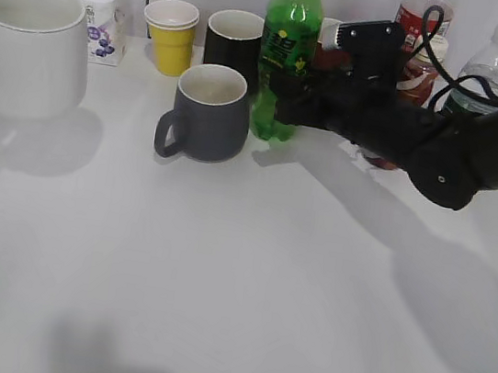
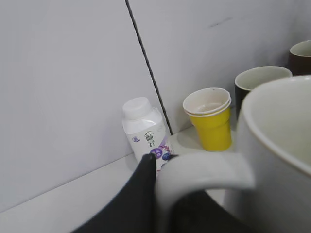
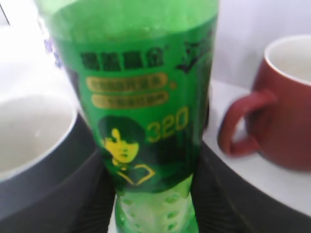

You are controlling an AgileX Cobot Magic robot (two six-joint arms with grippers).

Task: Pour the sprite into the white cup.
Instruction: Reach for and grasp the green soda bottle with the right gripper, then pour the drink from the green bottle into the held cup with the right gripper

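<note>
Sprite [image 1: 286,57], one green bottle, stands upright at the far middle, clenched by the right gripper [image 1: 285,94]. One white cup [image 1: 24,39] sits far left, its handle grasped by the left gripper [image 2: 163,194].

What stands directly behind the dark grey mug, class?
Behind the dark grey mug stand a black cup and, to its left, a yellow cup; the sprite rises at its right. The grey mug covers the black cup's base.

sprite [image 1: 286,57]: glossy translucent plastic | white cup [image 1: 24,39]: smooth glazed ceramic
</note>
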